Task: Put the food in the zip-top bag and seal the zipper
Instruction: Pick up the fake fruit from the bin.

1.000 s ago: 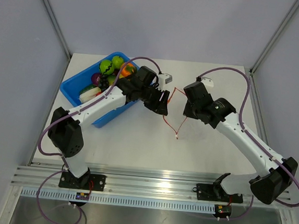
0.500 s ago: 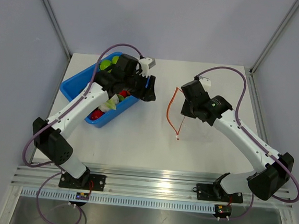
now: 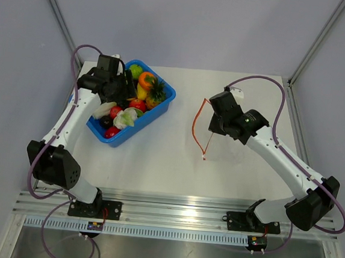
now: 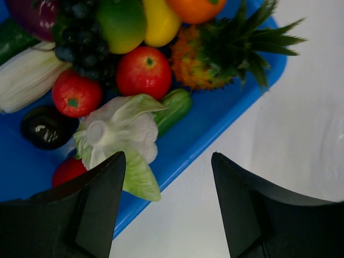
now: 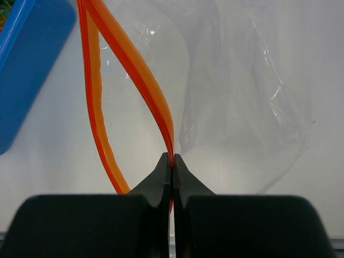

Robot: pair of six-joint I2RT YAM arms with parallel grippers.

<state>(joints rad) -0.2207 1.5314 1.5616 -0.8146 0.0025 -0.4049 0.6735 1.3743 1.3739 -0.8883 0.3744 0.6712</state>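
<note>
The food lies in the blue bin (image 3: pixel 168 96): an orange (image 3: pixel 146 78), a pineapple (image 4: pixel 215 51), a red apple (image 4: pixel 143 71), a tomato (image 4: pixel 76 93), a lemon (image 4: pixel 158 21), a cabbage (image 4: pixel 121 129) and a cucumber (image 4: pixel 173 107). My left gripper (image 4: pixel 167 183) is open and empty, above the food in the bin; it also shows in the top view (image 3: pixel 122 92). My right gripper (image 5: pixel 172 158) is shut on the zipper (image 5: pixel 134 70) of the clear zip-top bag (image 5: pixel 242 97). The bag's mouth gapes in an orange loop (image 3: pixel 195 128) left of the right gripper (image 3: pixel 211 125).
The bin also holds dark grapes (image 4: pixel 83 43), a black eggplant (image 4: pixel 45 126) and a white leek (image 4: pixel 27 75). Its corner (image 5: pixel 32 59) shows at the left of the right wrist view. Bare white table lies between bin and bag. Frame posts stand at the back corners.
My left arm has swung left, from the bag's mouth to over the blue bin. The bag's strip now hangs from the right gripper alone, which has hardly moved.
</note>
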